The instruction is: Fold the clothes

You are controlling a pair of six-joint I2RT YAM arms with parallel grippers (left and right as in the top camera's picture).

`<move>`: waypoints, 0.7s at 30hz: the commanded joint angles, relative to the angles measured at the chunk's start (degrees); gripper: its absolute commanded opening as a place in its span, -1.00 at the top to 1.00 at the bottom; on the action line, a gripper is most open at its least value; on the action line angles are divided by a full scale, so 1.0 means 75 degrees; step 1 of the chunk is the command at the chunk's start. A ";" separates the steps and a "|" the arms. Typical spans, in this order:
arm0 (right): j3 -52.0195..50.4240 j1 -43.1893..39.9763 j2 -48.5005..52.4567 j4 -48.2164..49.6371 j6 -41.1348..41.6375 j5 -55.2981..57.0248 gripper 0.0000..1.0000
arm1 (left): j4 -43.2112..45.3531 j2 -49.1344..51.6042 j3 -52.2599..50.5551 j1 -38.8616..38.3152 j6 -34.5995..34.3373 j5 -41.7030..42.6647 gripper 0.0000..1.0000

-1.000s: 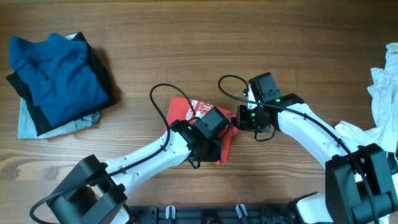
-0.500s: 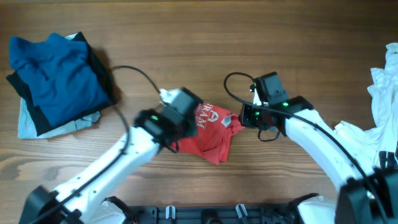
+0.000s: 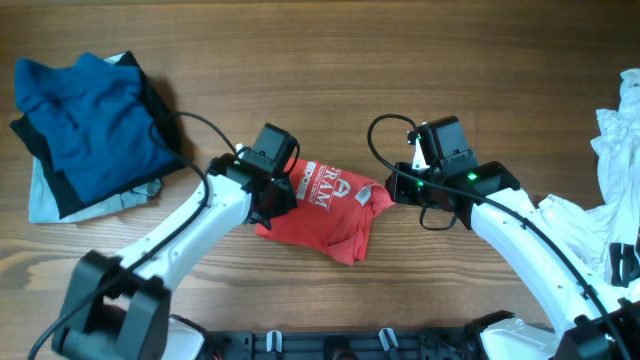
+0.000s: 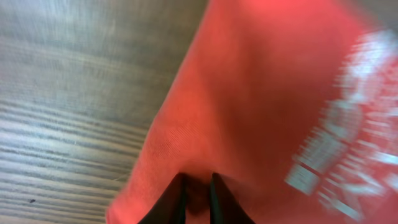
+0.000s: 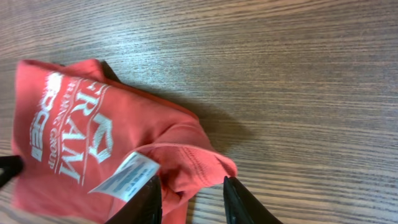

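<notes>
The red T-shirt (image 3: 325, 205) lies crumpled at the middle of the counter (image 3: 330, 60), its white lettering facing up. The left gripper (image 4: 198, 185) is clenched on the shirt's 9 o'clock edge, and the right gripper (image 5: 193, 185) hovers part open by the bunched cloth at its 3 o'clock edge. A folded blue pile (image 3: 90, 120) sits at 10 o'clock, and white garments (image 3: 615, 140) lie at 3 o'clock.

Soft matt red cloth T-shirt (image 3: 330, 218) on smooth, grained wooden table (image 3: 330, 80).
</notes>
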 commanded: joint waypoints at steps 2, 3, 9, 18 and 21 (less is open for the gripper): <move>-0.0003 -0.0009 -0.0006 -0.0044 -0.0023 0.0108 0.33 | -0.0041 0.0621 -0.0653 0.0015 0.0058 0.0079 0.79; -0.0003 -0.0012 -0.0006 -0.0061 -0.0023 0.0108 0.33 | -0.0038 0.0662 -0.0778 0.0015 0.0055 0.0090 0.80; -0.0003 -0.0009 0.0038 -0.0099 -0.0023 0.0105 0.32 | -0.0061 0.0530 -0.0854 0.0006 0.0003 0.0122 0.82; -0.0003 -0.0009 0.0047 -0.0405 -0.0029 0.0105 0.32 | 0.0085 -0.1259 -0.0402 0.0009 0.0050 -0.0122 0.60; -0.0003 -0.0009 0.0047 -0.0495 -0.0026 0.0102 0.32 | 0.0580 -0.1673 -0.0402 0.0015 0.0093 -0.0233 0.21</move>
